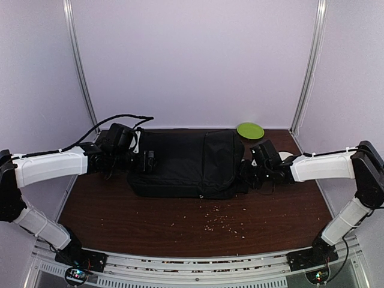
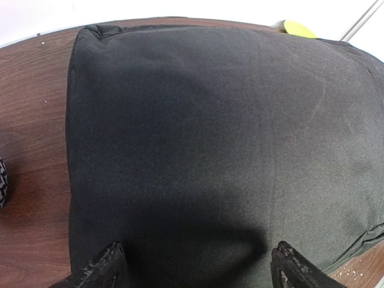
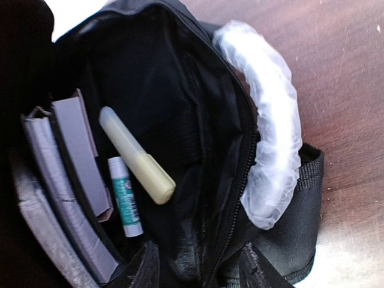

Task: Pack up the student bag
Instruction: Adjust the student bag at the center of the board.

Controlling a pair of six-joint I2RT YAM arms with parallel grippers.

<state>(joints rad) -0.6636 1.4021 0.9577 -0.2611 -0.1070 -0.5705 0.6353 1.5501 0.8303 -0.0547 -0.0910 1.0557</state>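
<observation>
Books, a marker and a glue stick sat inside the bag, apparently only zipping left, with the left gripper and right gripper both spread open.

Soft even light; glare whitens the brown wooden desk beside the large black fabric backpack, dim inside.

- White-and-black left arm: stretched inward, forearm about level; black two-finger left gripper, jaws spread wide.
- White-and-black right arm: stretched inward; black two-finger right gripper, jaws parted.
</observation>
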